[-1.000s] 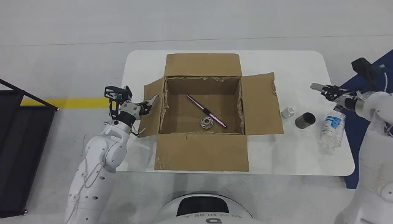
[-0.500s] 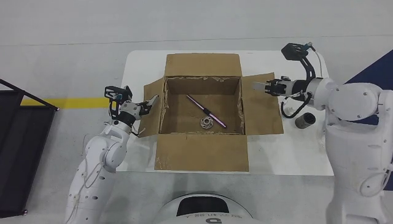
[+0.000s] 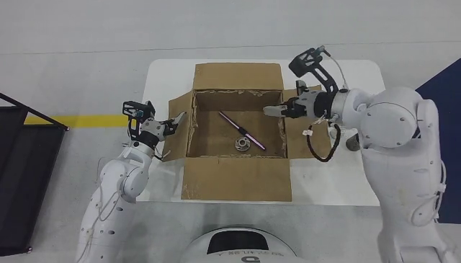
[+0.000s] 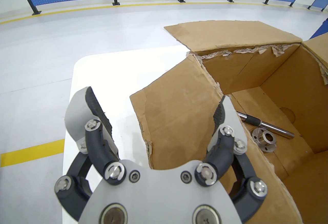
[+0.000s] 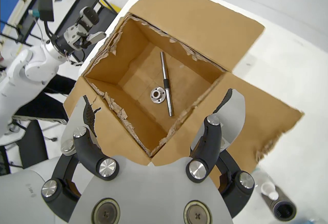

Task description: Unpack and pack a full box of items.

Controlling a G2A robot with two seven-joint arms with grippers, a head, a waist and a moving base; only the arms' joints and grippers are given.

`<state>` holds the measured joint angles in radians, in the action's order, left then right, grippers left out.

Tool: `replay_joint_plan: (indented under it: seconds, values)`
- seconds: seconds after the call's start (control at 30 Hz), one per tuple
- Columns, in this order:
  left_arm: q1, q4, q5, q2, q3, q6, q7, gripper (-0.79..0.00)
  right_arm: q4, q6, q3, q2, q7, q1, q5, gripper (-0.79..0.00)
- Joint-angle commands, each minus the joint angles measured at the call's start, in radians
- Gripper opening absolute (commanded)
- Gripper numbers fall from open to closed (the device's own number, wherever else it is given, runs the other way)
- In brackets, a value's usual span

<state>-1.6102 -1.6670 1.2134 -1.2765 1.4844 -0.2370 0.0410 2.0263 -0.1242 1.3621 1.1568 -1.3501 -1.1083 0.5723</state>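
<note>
Holding rod (image 3: 243, 131) and flange (image 3: 243, 144): brown box (image 3: 238, 76), torn rims | left hand (image 3: 173, 124), right hand (image 3: 274, 110) spread

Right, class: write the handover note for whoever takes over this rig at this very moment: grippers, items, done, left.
Left gripper: open, astride the left flap of the box.
Right gripper: open, empty, above the box's right wall.
Inside the box: metal rod and flanged hub.
Done: dark cylinder and small white-capped bottle out on the table, right of the box.
Left: likely lift out rod and hub, then repack everything.
</note>
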Motion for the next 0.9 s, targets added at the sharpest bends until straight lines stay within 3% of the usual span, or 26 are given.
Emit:
replay_joint_plan:
  seconds: [0.0,0.07,0.13,0.23,0.33,0.63,0.87]
  values:
    - [0.000,0.000,0.000,0.000,0.000,0.000,0.000,0.000,-0.044,-0.028,-0.097,0.008,0.009,0.071,-0.011,0.000]
    - [0.000,0.000,0.000,0.000,0.000,0.000,0.000,0.000,-0.123,-0.050,-0.192,0.018,-0.006,0.146,0.009,-0.015]
    - [0.000,0.000,0.000,0.000,0.000,0.000,0.000,0.000,-0.215,-0.070,-0.295,0.032,-0.026,0.227,0.037,-0.092]
    - [0.000,0.000,0.000,0.000,0.000,0.000,0.000,0.000,-0.376,-0.117,-0.430,0.060,-0.043,0.326,-0.003,-0.366]
    - [0.000,0.000,0.000,0.000,0.000,0.000,0.000,0.000,-0.509,-0.148,-0.541,0.090,-0.050,0.400,-0.030,-0.474]
    - [0.000,0.000,0.000,0.000,0.000,0.000,0.000,0.000,-0.801,-0.025,-0.782,0.180,-0.066,0.543,0.061,-0.428]
    - [0.000,0.000,0.000,0.000,0.000,0.000,0.000,0.000,-0.925,0.028,-0.831,0.213,0.056,0.541,0.111,-0.416]
